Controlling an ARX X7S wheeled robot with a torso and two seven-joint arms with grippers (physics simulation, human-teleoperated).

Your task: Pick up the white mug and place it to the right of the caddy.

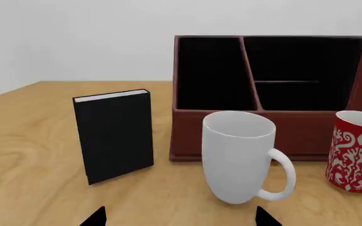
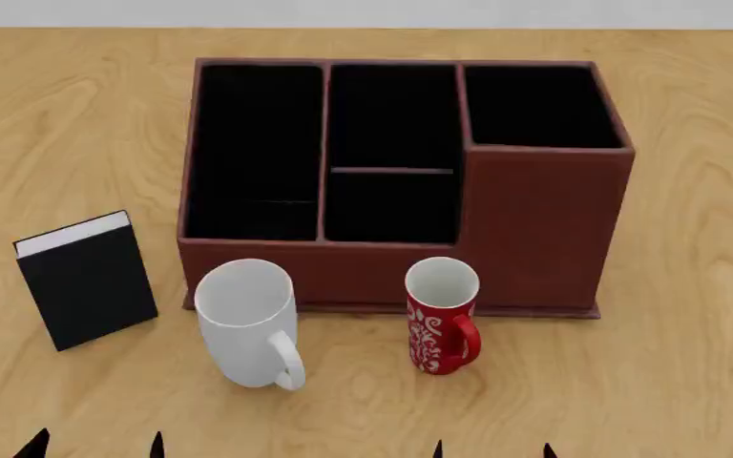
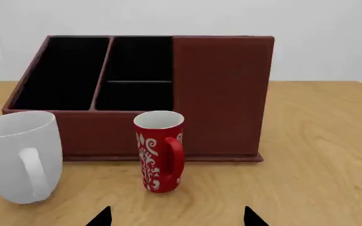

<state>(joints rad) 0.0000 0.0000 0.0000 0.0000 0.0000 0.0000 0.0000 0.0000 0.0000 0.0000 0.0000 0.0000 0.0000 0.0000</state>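
Your white mug (image 2: 248, 320) stands upright on the wooden table (image 2: 672, 363), just in front of the caddy (image 2: 399, 186) near that box's front left corner. Its looped handle points toward you and slightly to the right. It is plain glossy white; you will find no logo, label or lettering on it in any view.

Behind it, the caddy is a reddish-brown leather-look box with black-lined compartments: a long one on the left, two smaller ones in the middle split by a low divider, and a taller section at its right corner. No brand mark or writing shows on its front wall.

To the right of your mug, also just in front of the caddy, stands the red mug (image 2: 442, 315), slimmer, with a white floral pattern and a white inside, its handle turned toward you. The pattern is ornament only, not text. The two mugs stand apart.

To the left of your mug a black book (image 2: 85, 279) stands upright, white page edges at the top; its cover is blank, no title readable.

Your left gripper (image 2: 96, 447) and right gripper (image 2: 492, 450) show only as dark fingertips at the near edge of the head view. Each pair is spread wide with nothing between, well short of either mug.
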